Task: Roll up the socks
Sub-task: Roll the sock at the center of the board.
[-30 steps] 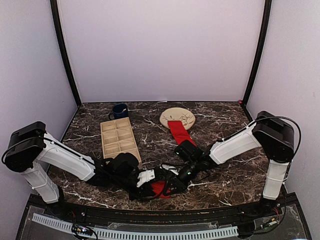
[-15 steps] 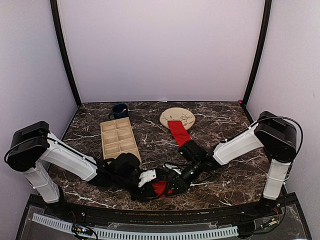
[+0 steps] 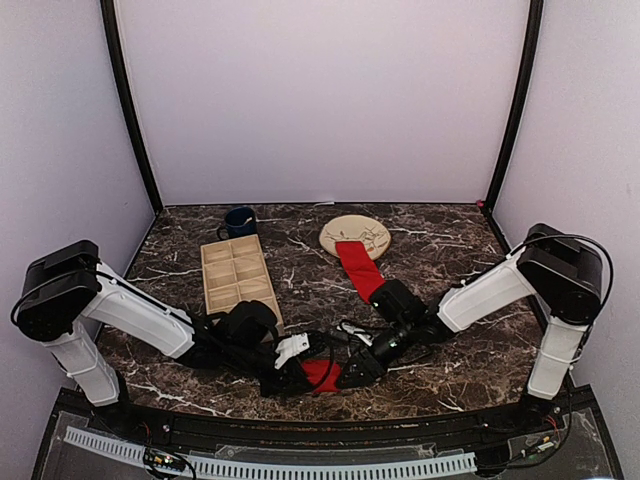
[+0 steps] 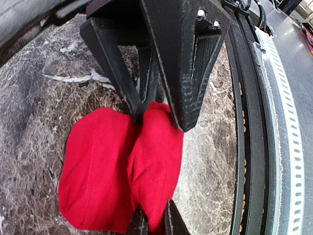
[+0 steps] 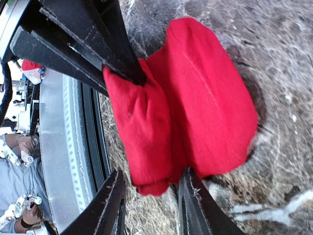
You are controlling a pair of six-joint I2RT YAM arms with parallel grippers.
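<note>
While the left claw (image 4: pixel 153 223) is pinched tight on a fold of the bunched sock (image 4: pixel 112 166), the right claw (image 5: pixel 152 196) stands with its jaws apart. It straddles the opposite end of that fold without clamping it. The bundle sits on the tabletop (image 3: pixel 440 250) close to the front edge, between the two arms. In the wrist views it shows as two soft red lobes side by side, a narrow one doubled over against a broader, flatter one.

The flat sock (image 3: pixel 360 265) lies stretched out further back, its far end resting on the plate (image 3: pixel 372 228), apart from the bundle.

The step in hand looks like the rolling of the first sock, and it seems only partly done, since the shape reads as a loose fold rather than a tight roll. The next move probably calls for the right claw to take a fresh hold on the narrow lobe. It would then turn that lobe over the broad one while the left claw keeps the fabric from spreading. A weak hold could let the fold spring open. The flat sock appears not yet begun.
</note>
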